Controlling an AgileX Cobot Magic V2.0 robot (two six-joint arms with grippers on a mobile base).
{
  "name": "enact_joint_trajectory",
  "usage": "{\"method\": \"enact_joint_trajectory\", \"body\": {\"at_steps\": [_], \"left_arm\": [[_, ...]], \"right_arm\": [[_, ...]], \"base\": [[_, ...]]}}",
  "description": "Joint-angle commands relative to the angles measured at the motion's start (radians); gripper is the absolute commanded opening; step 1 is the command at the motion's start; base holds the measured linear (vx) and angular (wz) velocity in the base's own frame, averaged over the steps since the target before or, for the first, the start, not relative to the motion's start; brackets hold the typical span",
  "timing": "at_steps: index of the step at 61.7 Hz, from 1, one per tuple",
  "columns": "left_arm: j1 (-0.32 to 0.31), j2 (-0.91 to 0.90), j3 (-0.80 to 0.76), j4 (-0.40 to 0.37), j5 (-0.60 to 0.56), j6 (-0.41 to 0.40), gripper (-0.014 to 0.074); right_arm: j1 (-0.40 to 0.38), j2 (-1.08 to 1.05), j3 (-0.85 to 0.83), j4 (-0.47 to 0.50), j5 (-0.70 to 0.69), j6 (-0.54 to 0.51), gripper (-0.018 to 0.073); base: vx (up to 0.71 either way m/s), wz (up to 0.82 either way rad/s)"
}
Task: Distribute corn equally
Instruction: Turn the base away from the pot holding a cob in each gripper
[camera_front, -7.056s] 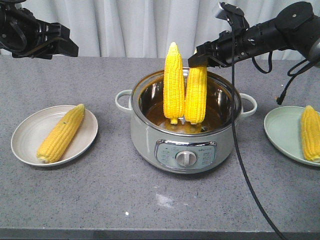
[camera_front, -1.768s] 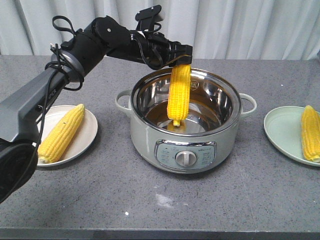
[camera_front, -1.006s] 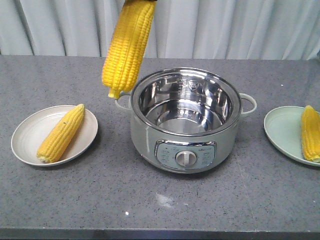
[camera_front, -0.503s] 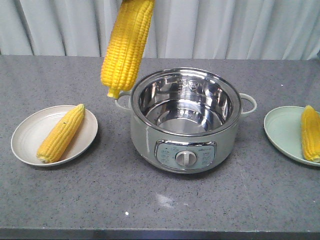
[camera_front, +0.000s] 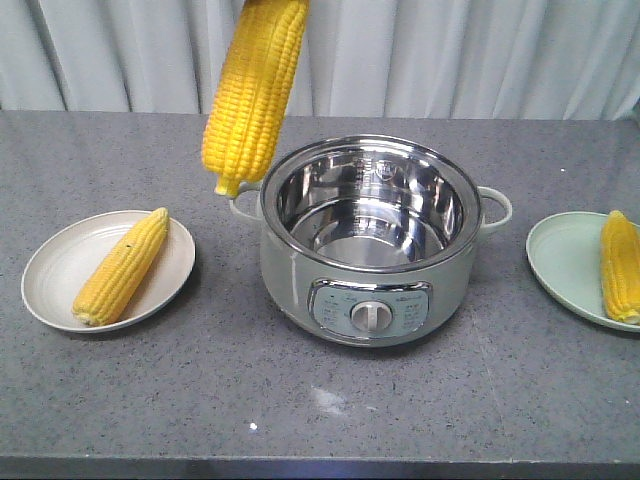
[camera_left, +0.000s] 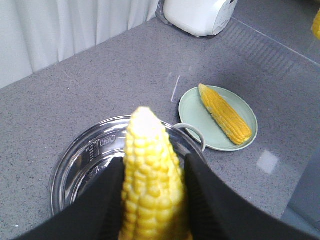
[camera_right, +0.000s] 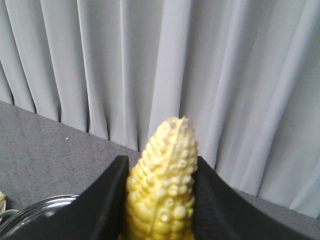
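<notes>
Now, from left: we note the 1st cob (camera_front: 120, 266) lying on the white plate (camera_front: 50, 262). Our left gripper (camera_left: 155, 162) clamps the 2nd cob (camera_left: 150, 200) snug between both jaws. The pot (camera_left: 80, 165) sits below them, and the 3rd cob (camera_left: 225, 114) lies on the green plate (camera_left: 192, 107) beyond them. Our right gripper (camera_right: 161, 160) likewise pinches a 4th cob (camera_right: 165, 195).

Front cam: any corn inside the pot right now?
No: the pot shows only bare steel inside, and the raised cob hangs in the air at its upper left.
</notes>
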Motion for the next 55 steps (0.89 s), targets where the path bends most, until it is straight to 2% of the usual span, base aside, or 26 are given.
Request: {"method": "enact_joint_trajectory", "body": {"at_steps": [1, 55], "left_arm": [[-0.004, -0.049, -0.022, -0.03, -0.027, -0.008, -0.0008], [-0.004, -0.049, -0.022, -0.03, -0.027, -0.008, -0.0006]], "right_arm": [[-0.005, -0.026, -0.016, 0.031, 0.0, 0.001, -0.0006], [-0.005, -0.026, -0.016, 0.031, 0.0, 0.001, -0.0006]], "base": [[0.0, 0.0], [-0.02, -0.12]]}}
